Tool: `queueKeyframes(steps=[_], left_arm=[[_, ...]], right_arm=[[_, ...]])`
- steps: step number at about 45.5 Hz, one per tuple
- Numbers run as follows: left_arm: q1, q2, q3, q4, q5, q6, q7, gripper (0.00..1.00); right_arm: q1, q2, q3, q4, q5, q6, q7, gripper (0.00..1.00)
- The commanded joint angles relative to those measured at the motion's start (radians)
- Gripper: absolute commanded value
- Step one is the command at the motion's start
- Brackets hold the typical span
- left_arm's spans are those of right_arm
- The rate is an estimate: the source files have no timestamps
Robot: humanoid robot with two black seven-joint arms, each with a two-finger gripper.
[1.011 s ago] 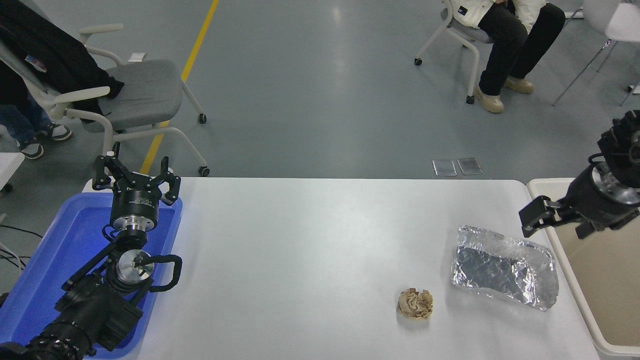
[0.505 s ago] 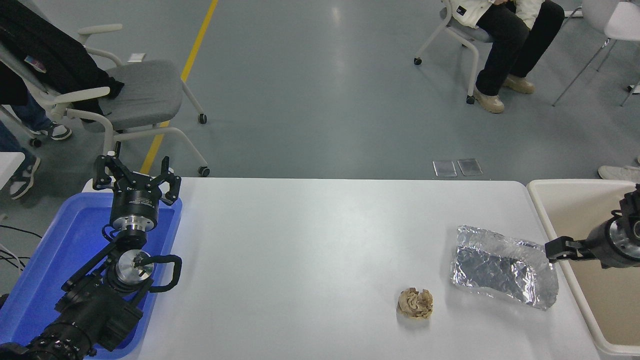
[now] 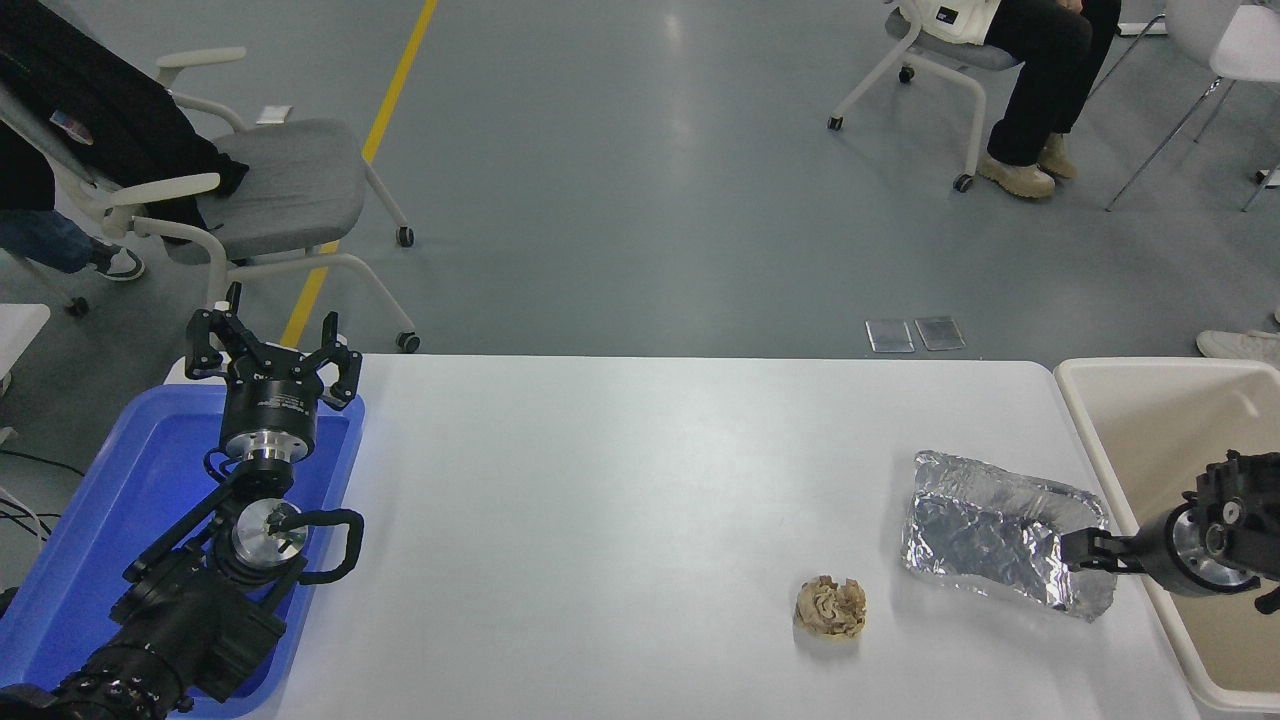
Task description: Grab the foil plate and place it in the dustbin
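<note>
The foil plate [image 3: 985, 540] is shiny, crinkled silver and lies on the white table [image 3: 620, 500] near its right edge. My right gripper [image 3: 1083, 552] comes in low from the right, over the dustbin's rim. It is open at the plate's right rim, pointing steeply down at the table. The dustbin [image 3: 1150, 410] is a cream-beige bin standing against the table's right end; its inside shows nothing in it. My left gripper [image 3: 272, 352] is open and parked over the blue tray at the lower left.
A crumpled tan paper wad [image 3: 830, 607] lies on the table just left of and nearer than the plate. A shallow blue tray [image 3: 120, 500] sits at the left edge. Chairs and a seated person's legs [image 3: 1030, 90] are on the floor beyond.
My right gripper has come down from above the dustbin's far-left corner and moved nearer, reaching the foil plate's right rim. The seated person has shifted their legs. The left arm has not moved.
</note>
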Motion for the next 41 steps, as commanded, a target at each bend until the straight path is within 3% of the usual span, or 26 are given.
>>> queueKeyframes(steps=[1, 3, 20, 29, 41], left_arm=[[0.000, 0.000, 0.000, 0.000, 0.000, 0.000, 0.000, 0.99], [0.000, 0.000, 0.000, 0.000, 0.000, 0.000, 0.000, 0.99], [0.000, 0.000, 0.000, 0.000, 0.000, 0.000, 0.000, 0.99], [0.000, 0.000, 0.000, 0.000, 0.000, 0.000, 0.000, 0.99], [0.000, 0.000, 0.000, 0.000, 0.000, -0.002, 0.000, 0.99]], right_arm=[[-0.046, 0.018, 0.041, -0.032, -0.002, -0.023, 0.001, 0.08], [-0.045, 0.018, 0.042, -0.032, -0.002, -0.027, 0.001, 0.00], [0.020, 0.003, 0.033, 0.000, 0.004, -0.027, 0.001, 0.00], [0.184, -0.127, -0.024, 0.138, 0.004, 0.012, 0.000, 0.00], [0.651, -0.296, -0.274, 0.352, 0.001, 0.164, -0.003, 0.00]])
